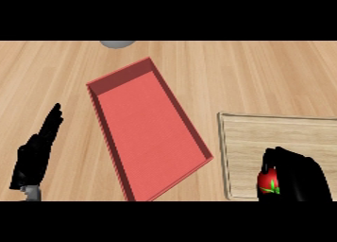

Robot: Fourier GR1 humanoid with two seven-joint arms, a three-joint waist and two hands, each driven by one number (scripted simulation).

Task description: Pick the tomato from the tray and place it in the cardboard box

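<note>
- Tomato (pixel 268 182): shown red with a green stalk, enclosed by the curled fingers of the right hand (pixel 301 177) above the near left corner of the wooden tray (pixel 289 134). Whether it is lifted off the tray floor cannot be told.
- Cardboard box (pixel 150 123): shown as a shallow red open container left of the tray; nothing is seen inside it.
- Left hand (pixel 35 156): held at the view's left, fingers straight and pressed together, holding nothing.
- Progress: the grasp is judged made; the carry leftward over the box wall and the release are not yet done.
</note>
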